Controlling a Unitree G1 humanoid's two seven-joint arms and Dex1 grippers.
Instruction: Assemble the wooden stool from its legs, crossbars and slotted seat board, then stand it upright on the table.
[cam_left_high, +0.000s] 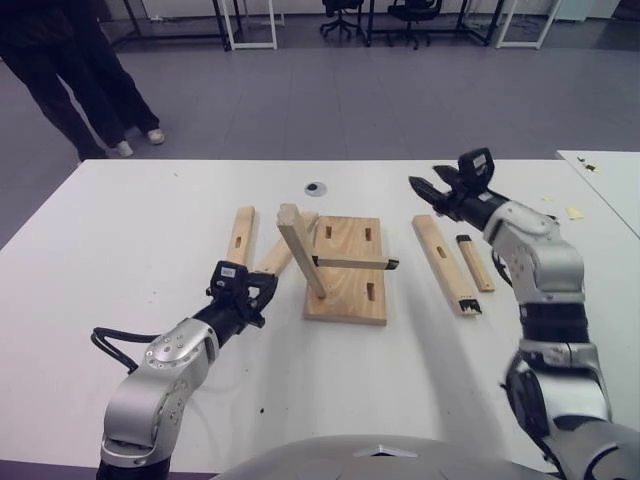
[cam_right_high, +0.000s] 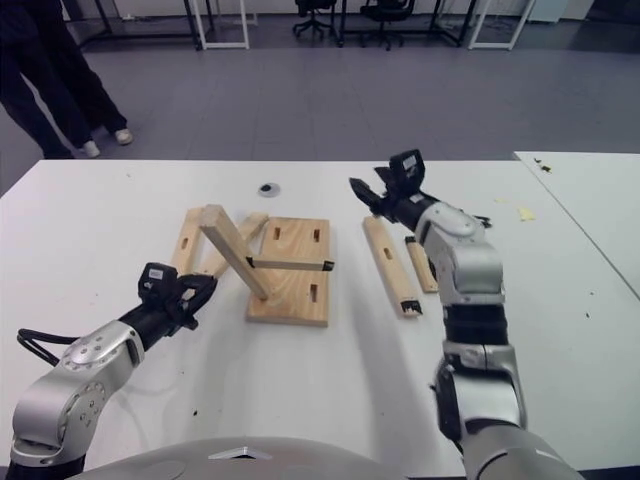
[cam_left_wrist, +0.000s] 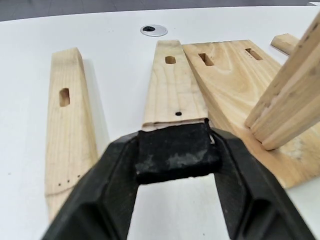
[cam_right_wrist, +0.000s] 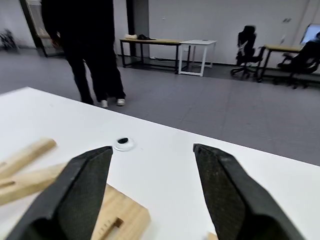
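**Stool parts, part-built, on white surface (cam_left_high: 150, 220)**

- Seat (cam_left_high: 350, 300): flat at centre frame, slots up.
- Standing leg (cam_left_high: 301, 250): tilted, lower end on the seat's left side. Crossbar (cam_left_high: 355, 263) juts right from it over the seat.
- Held leg (cam_left_high: 280, 255): tilted, just left of seat. Left tool (cam_left_high: 262, 292) clamped on its black-tipped raised end.
- Loose leg (cam_left_high: 240, 234): flat, further left.
- Long leg (cam_left_high: 443, 264) and short bar (cam_left_high: 475, 263): side by side, right of seat.
- Right tool (cam_left_high: 424, 178): fingers apart, empty, upper right of centre.

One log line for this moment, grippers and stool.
left gripper: shut on tilted leg | right gripper: open, empty | seat board: flat, standing leg in slot
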